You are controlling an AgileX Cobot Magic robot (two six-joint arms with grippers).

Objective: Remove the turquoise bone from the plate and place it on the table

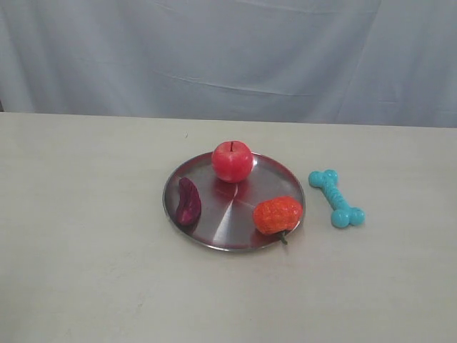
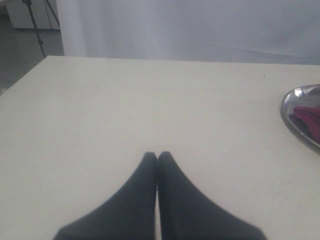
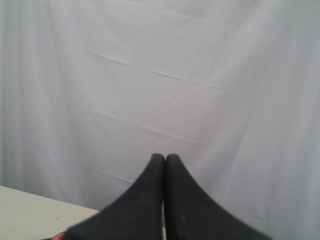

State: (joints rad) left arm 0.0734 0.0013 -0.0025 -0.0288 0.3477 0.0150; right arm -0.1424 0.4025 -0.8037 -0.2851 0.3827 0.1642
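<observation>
Left pincer (image 2: 157, 156) and right pincer (image 3: 165, 158) pinched closed, empty; only exterior view shows turquoise bone (image 1: 337, 198) on table (image 1: 86, 250).

All we see of the robot is its two grippers, each from its own wrist camera. The left gripper (image 2: 157, 156) appears to us as a pair of matte black fingers (image 2: 125, 205), broad at the base, with straight inner edges and outer edges that curve inward to narrow, rounded tips. The right gripper (image 3: 165, 157) looks the same: two plain black fingers (image 3: 200, 210) of the same flared, tapering shape. We find their surfaces smooth and uniformly dark, with edges softened by blur.
</observation>
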